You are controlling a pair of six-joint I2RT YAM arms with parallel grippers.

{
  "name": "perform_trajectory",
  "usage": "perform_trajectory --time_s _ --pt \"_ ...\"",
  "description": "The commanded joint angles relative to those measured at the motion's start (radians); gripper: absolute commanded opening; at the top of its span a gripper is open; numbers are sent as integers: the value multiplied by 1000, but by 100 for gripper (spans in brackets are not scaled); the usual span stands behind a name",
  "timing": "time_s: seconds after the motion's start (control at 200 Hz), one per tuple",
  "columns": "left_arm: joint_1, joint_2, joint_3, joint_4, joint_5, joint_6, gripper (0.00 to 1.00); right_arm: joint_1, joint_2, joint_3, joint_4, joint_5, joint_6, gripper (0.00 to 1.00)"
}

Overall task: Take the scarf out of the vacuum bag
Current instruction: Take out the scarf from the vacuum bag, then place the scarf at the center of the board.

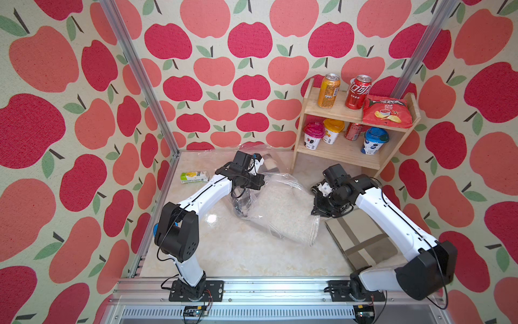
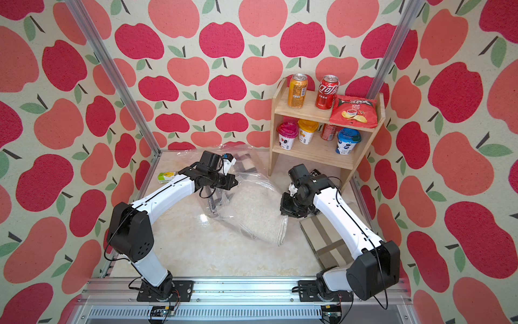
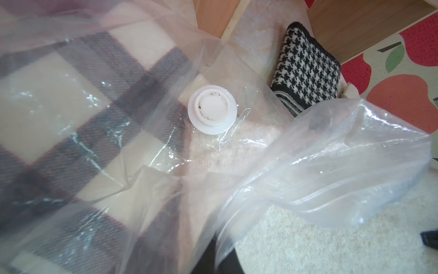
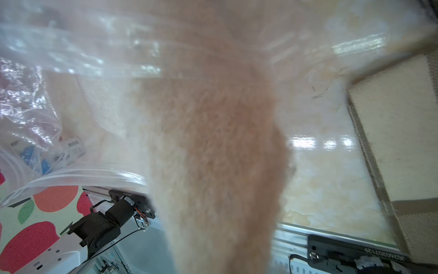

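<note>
Right gripper (image 1: 316, 211) is clenched on the upper edge of the scarf (image 1: 283, 213), lifting that edge off the table; in the right wrist view the scarf (image 4: 213, 154) hangs as a blurred fuzzy column right in front of the lens. Left gripper (image 1: 262, 182) is closed tight, pinching a bunch of vacuum bag (image 1: 276, 179) film; its fingers show in front of the plastic in both top views.

The scarf is cream/off-white, fluffy and nubby, with no pattern, folded into a thick wide band. It sits mid-table, half in the bag. Its far part is under the clear film, and its folded near end sticks out past the bag mouth and rests on the marble tabletop (image 1: 224, 252).

The vacuum bag (image 3: 331, 151) is clear, crinkly and glossy, puffed up rather than flat. The round white valve cap (image 3: 212, 109) on its face has dark specks on it. A plaid scarf (image 3: 71, 106), cream with dark bands, lies inside the bag at the far side.

Outside the bag, a beige striped scarf (image 1: 361, 244) lies flat under the right arm, just beside the cream one. A houndstooth scarf (image 3: 308, 78) is by the foot of the wooden shelf (image 1: 350, 148). A juice carton (image 1: 194, 177) lies near the left wall.
</note>
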State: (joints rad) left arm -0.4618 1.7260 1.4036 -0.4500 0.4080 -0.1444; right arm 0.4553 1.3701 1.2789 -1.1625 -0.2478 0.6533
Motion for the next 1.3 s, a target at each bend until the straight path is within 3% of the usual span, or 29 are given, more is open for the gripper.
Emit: perform_trajectory --time_s 0.0,0.25,0.695,1.296 --pt "2 -12 19 -33 -13 -5 0 -61 -13 31 -199 99 -90 0" --pt "-6 -23 9 -33 -12 1 0 -190 3 30 -281 238 -169 0" --pt "-11 -30 -5 -34 -20 13 0 -212 71 166 -518 457 -198 0" --pt "-11 -24 -10 -36 -27 23 0 -242 184 194 -560 545 -206 0"
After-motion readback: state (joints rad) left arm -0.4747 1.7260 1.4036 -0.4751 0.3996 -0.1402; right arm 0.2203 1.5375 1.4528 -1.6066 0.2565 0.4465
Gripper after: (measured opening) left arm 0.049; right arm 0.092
